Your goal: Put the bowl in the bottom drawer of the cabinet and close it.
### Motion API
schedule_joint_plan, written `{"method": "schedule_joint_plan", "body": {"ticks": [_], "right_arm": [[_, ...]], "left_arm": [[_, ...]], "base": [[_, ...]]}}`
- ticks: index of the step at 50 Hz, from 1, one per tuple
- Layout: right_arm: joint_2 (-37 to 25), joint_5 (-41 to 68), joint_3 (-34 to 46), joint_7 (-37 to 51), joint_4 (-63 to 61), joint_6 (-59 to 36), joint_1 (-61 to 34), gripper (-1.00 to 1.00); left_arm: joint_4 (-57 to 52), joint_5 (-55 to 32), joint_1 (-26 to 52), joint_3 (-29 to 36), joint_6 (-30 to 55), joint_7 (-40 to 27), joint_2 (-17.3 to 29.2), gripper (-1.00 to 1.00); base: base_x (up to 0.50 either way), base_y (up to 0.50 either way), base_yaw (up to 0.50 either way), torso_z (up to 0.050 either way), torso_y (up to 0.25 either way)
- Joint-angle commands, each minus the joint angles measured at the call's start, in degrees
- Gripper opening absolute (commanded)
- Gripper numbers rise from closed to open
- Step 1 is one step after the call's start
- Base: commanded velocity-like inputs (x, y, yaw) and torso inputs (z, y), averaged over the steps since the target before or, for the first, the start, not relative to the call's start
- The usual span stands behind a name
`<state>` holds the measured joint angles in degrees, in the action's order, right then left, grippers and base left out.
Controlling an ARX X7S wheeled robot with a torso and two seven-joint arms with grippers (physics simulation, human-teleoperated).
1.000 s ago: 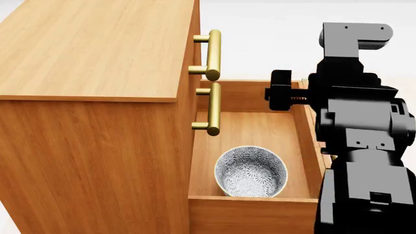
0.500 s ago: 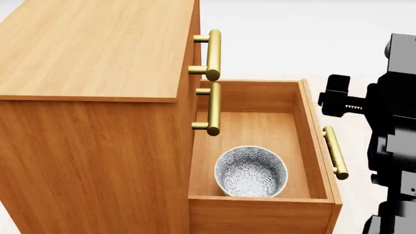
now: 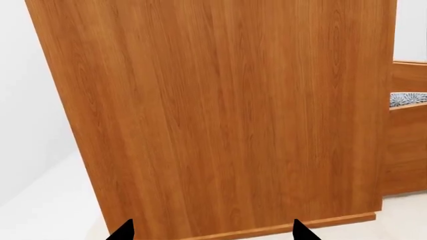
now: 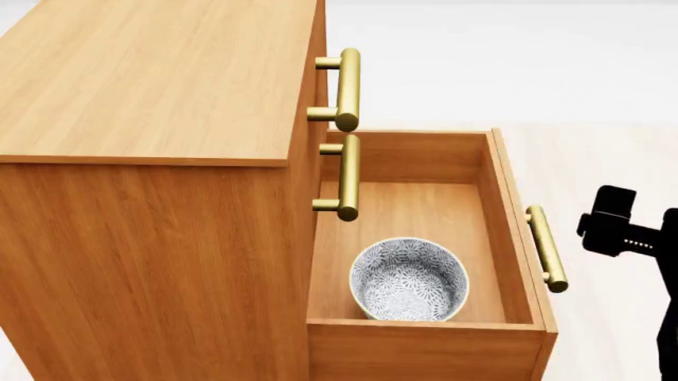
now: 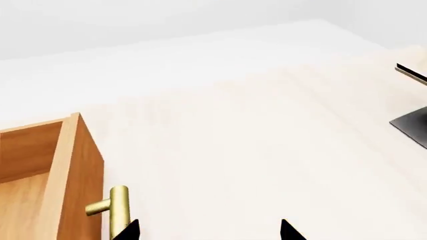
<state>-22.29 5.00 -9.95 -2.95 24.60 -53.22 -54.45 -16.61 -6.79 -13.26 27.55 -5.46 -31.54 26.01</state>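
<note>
Where the bottom drawer [image 4: 509, 230] stands pulled out of the cabinet [image 4: 159, 95], sits the bowl [image 4: 409, 279], upright on the drawer floor near the side wall closest to the camera, in the open with nothing over it. Just outside the drawer front, beside its brass handle [image 4: 545, 248], hangs the right gripper [image 4: 620, 222], clear of wood and brass alike; fingers spread with nothing between them, going by the two black tips [image 5: 127, 231] in the right wrist view. Facing the cabinet's plain side panel [image 3: 220, 115], the left gripper [image 3: 210, 232]: tips apart, empty. Pale, almost white floor [image 5: 267, 140] all round, light bare walls behind. At the edge of the right wrist view, a dark flat object [image 5: 412, 122], too cut off to name. Counted: one bowl, three brass bar handles, two upper drawers shut.
</note>
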Motion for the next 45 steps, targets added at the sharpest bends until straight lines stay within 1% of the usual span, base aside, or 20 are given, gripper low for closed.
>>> {"method": "schedule_joint_plan", "body": {"ticks": [1, 18, 20, 22, 31, 45], "right_arm": [[-1.0, 0.84, -3.0, 0.54, -4.29, -0.51, 6.04, 1.0], [-1.49, 1.8, -5.66, 0.28, -6.42, 0.7, 11.76, 1.0], [-1.47, 1.81, -5.77, 0.3, -5.95, 1.11, 12.01, 1.0], [-1.43, 1.86, -6.03, 0.45, -6.09, 1.13, 12.34, 1.0], [-1.4, 1.75, -6.37, 0.67, -4.5, 2.52, 13.56, 1.0], [-0.73, 0.78, -5.34, 0.96, 1.44, 7.72, 14.91, 1.0]], "left_arm": [[0.52, -0.45, -0.18, -0.14, -1.81, 0.08, 0.07, 1.0], [-0.35, -0.07, -0.1, 0.12, 0.21, -0.59, 0.2, 1.0], [-0.92, -0.42, 0.24, 0.18, 3.44, -0.83, 0.22, 1.0], [-0.83, 0.17, -0.26, 0.07, 0.24, -0.86, 0.37, 1.0], [-0.66, 0.29, 0.05, 0.42, 0.45, -0.74, 0.33, 1.0], [0.66, 0.22, 0.49, 0.71, -0.56, -0.57, 0.04, 1.0]], "base": [[0.0, 0.0, 0.0, 0.0, 0.0], [0.0, 0.0, 0.0, 0.0, 0.0], [0.0, 0.0, 0.0, 0.0, 0.0], [0.0, 0.0, 0.0, 0.0, 0.0], [0.0, 0.0, 0.0, 0.0, 0.0], [0.0, 0.0, 0.0, 0.0, 0.0]]}}
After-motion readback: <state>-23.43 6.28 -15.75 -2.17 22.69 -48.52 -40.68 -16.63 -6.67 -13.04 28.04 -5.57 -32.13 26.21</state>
